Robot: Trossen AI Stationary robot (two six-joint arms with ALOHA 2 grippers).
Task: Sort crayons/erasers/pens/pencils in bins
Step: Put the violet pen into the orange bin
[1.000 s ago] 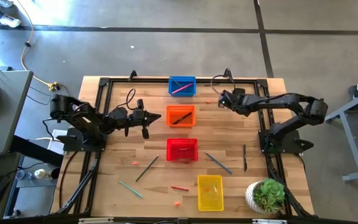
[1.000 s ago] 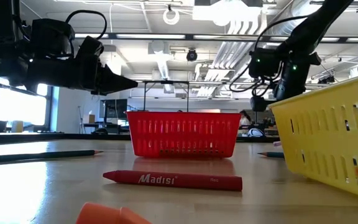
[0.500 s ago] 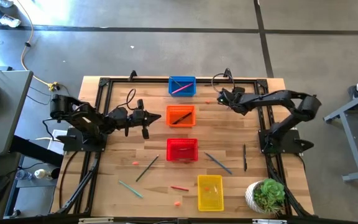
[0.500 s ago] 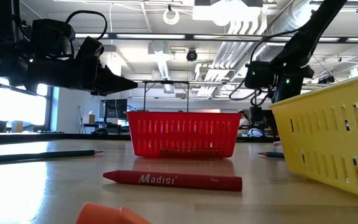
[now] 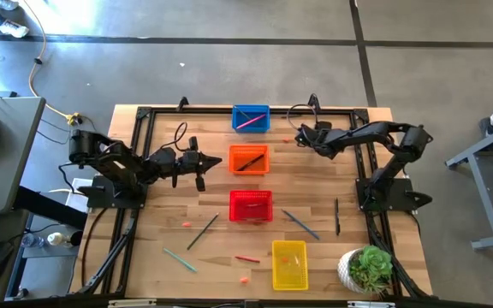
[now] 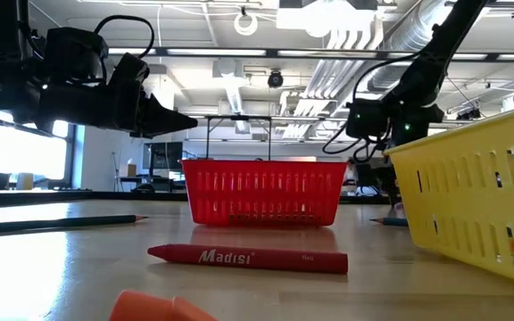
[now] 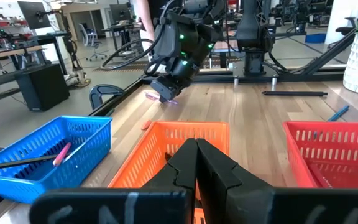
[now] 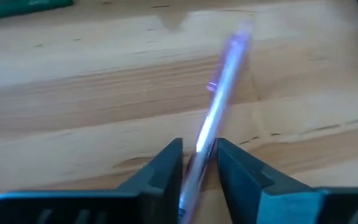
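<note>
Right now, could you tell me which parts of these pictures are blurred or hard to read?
In the right wrist view the purple pen between the right gripper's fingers is smeared by motion blur, its tip washed out. In the low view the orange lump nearest the lens is out of focus, while the red crayon and its lettering read sharp. The high view is unevenly lit, with glare on the floor at the upper left.

Wooden table [image 5: 332, 257], blue [image 5: 251, 118], orange [image 5: 248, 159], red [image 5: 251, 205], yellow bins [image 5: 288, 263], scattered pencils [image 5: 202, 231], potted plant [image 5: 367, 269]
</note>
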